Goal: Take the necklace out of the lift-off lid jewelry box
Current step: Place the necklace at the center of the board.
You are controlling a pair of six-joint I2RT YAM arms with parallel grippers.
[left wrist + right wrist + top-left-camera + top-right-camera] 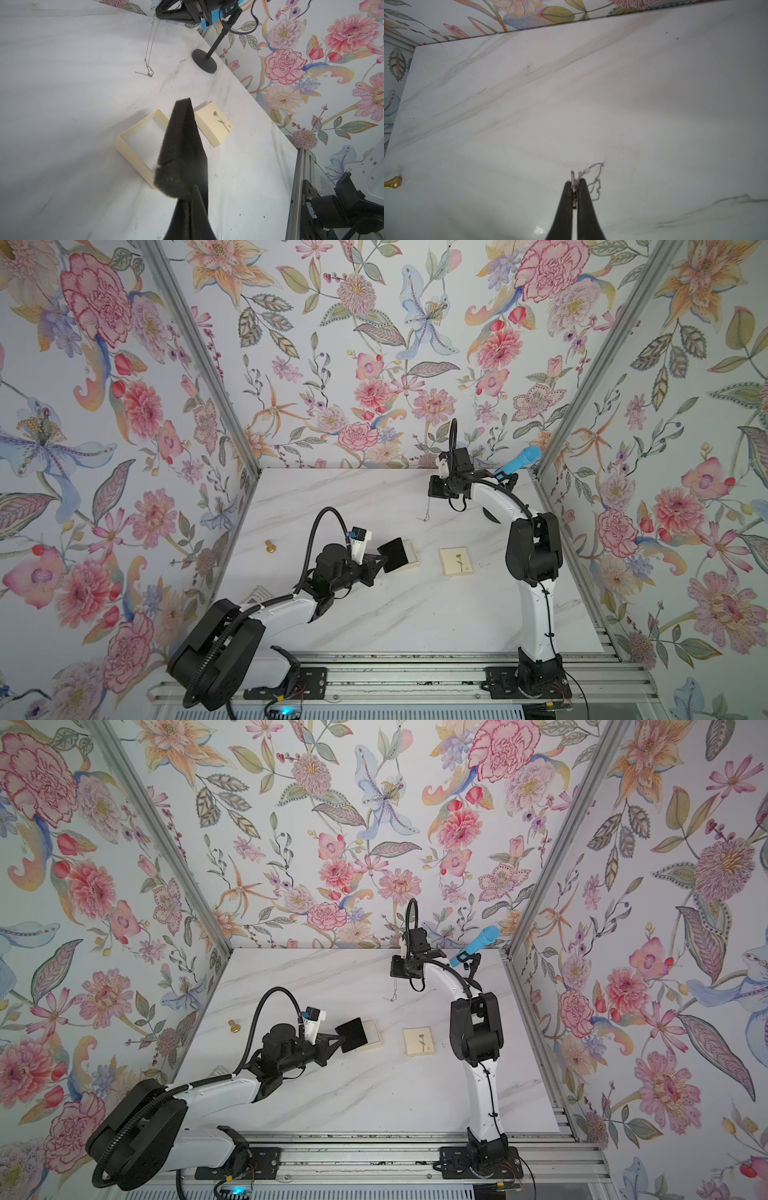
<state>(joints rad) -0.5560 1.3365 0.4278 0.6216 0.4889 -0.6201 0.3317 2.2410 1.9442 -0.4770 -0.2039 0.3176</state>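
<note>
Closest to us is the rail (pixel 395 674) that both arms bolt onto. Next out, the left arm lies low and stretched across the marble table (pixel 374 614). Its left gripper (pixel 383 559) is clamped on one corner of the black foam pad (pixel 395 554), holding it tilted up just over the jewelry box base (pixel 135 158). From the left wrist view, what we can see of the inside of that base is bare. The lid (pixel 456 561) sits flat near it, flower drawing up. A gold knob (pixel 270 547) is off on the left arm's side, well apart from everything.

Farther back is the bit that matters. The right gripper (pixel 574 184) is pinched tight on the necklace (pixel 150 47), so the chain is out of the box and well apart from it, on the far side. It hangs pretty much straight down from the fingertips, long axis vertical, bottom end trailing on the table. That arm rises from its base, elbow high, forearm reaching toward the back wall, fingers pointing down.

We'd guess all that's left is lowering the chain and letting go, though loose links could snag on the pads. Behind it all, a black stand (pixel 204 62) sits near the back corner.
</note>
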